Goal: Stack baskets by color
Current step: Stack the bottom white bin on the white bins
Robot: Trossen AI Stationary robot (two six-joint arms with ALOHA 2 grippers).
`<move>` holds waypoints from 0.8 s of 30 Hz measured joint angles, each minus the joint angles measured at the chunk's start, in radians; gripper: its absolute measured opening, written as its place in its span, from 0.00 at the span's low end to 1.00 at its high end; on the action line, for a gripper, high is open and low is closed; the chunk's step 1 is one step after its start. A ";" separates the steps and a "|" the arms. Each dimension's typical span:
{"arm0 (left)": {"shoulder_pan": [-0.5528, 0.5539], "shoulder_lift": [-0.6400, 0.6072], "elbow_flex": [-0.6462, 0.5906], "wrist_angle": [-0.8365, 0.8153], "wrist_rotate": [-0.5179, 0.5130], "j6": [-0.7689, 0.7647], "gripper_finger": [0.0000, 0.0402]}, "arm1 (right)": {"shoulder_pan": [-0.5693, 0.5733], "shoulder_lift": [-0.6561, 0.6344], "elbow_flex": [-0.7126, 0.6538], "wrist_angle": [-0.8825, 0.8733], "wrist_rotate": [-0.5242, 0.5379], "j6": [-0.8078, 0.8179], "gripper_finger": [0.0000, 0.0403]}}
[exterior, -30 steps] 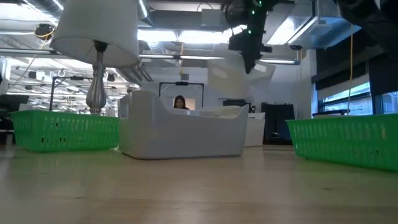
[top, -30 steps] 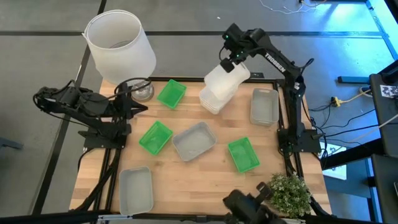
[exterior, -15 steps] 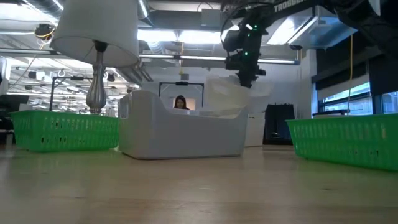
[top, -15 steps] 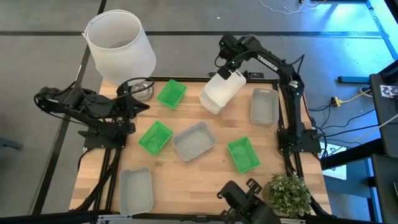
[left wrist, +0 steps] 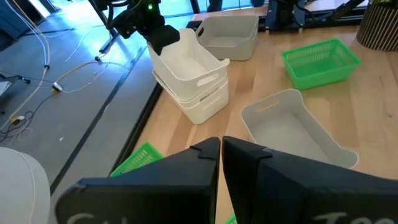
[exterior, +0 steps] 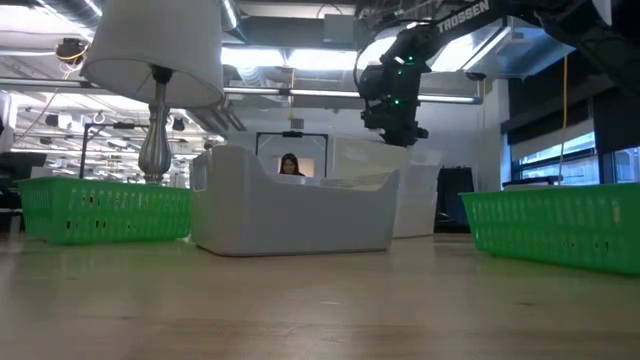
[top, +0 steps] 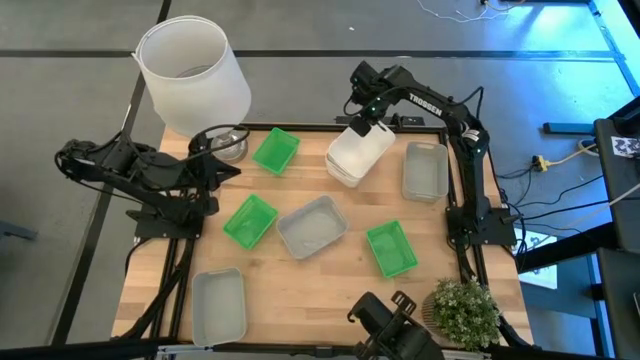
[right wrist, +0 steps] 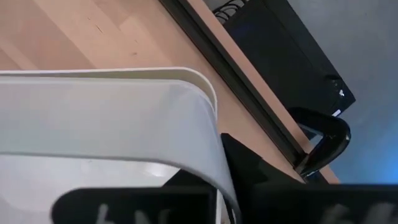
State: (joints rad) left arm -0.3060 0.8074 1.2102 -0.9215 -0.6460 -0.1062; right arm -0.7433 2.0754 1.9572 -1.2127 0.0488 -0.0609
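white baskets are stacked at the far edge of the table, between the far green basket and the right-side grey basket. in the left wrist view the white stack is seen as nested bins with the top one sitting slightly tilted. right gripper is placed at the far rim of the top white basket; in the right wrist view the white rim is seen right against the dark fingers, but whether the rim is clamped or let go cannot be told. in the low view the right gripper is seen directly above the white stack.

left gripper is parked at the left table edge, near the lamp base, fingers pressed together with only a thin slit between them, nothing held.

three green baskets are spread apart: one far left-centre, one left of centre, one right of centre. grey basket is lying in the middle between the two nearer green ones. another grey basket is set at the near left corner. large white lampshade is seen beyond the far left corner. potted plant is at the near right corner.
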 joint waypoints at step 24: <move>0.000 0.000 0.000 -0.006 0.000 -0.046 0.03 | 0.037 -0.003 0.157 0.020 -0.096 -0.029 0.24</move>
State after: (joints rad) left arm -0.3061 0.8070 1.2102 -0.9273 -0.6459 -0.1527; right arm -0.7059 2.0727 2.1140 -1.1924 -0.0475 -0.0902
